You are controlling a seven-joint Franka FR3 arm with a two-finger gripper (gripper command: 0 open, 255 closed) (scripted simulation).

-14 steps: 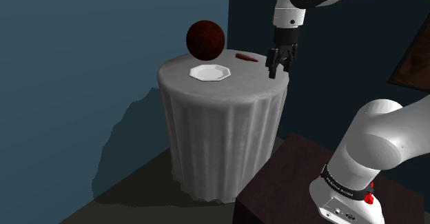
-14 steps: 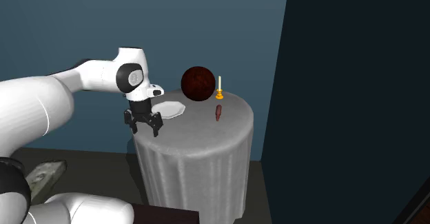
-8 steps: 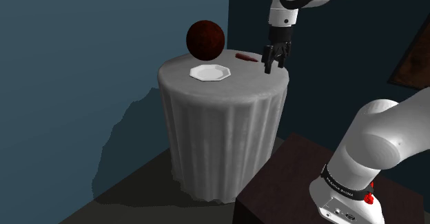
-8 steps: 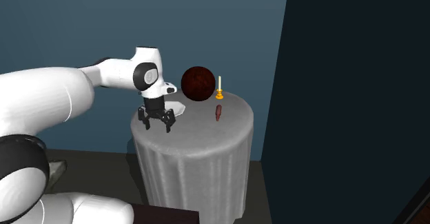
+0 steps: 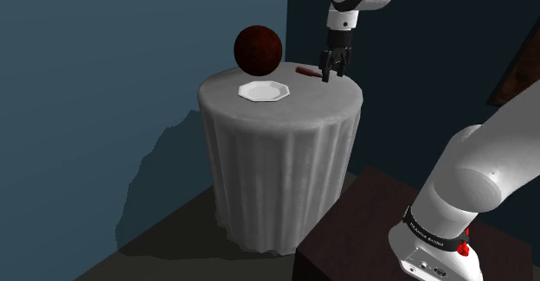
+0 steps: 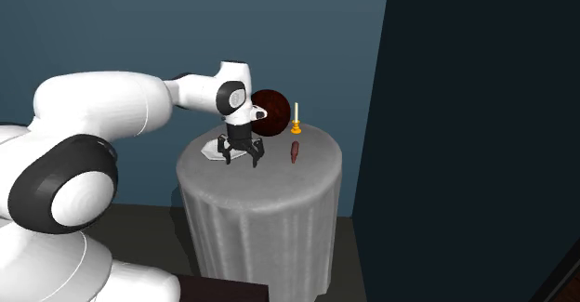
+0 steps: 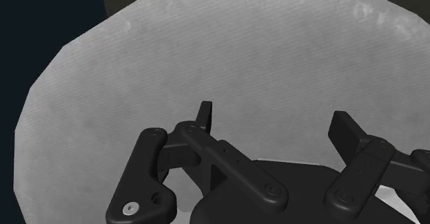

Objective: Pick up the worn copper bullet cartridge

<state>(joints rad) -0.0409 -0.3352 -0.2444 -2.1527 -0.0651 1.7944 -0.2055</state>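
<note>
My pincer (image 5: 328, 75) hangs low over the round table (image 5: 277, 141), close to the part of its rim that faces my stand (image 5: 368, 227). It is spread wide with nothing in it. In the wrist view my two fingers (image 7: 204, 114) stand well apart, with bare grey cloth between them. The dark reddish cartridge (image 5: 307, 71) lies flat on the top near the far rim, well beyond my fingertips towards the shoulder view's back left and not touching them. In the second exterior view the cartridge (image 6: 295, 151) lies to the right of my pincer (image 6: 239, 159), with a strip of bare cloth between us, and it is not far from the rim on that side. Behind it a small yellow candlestick (image 6: 296, 119) stands at the back edge. The dark red ball (image 5: 258, 49) sits further along the top, and the white plate (image 5: 262, 91) lies in front of it. Both are apart from the cartridge. In the wrist view the cloth's edge curves round ahead of my fingers, and beyond that edge the cloth falls away into dark.
</note>
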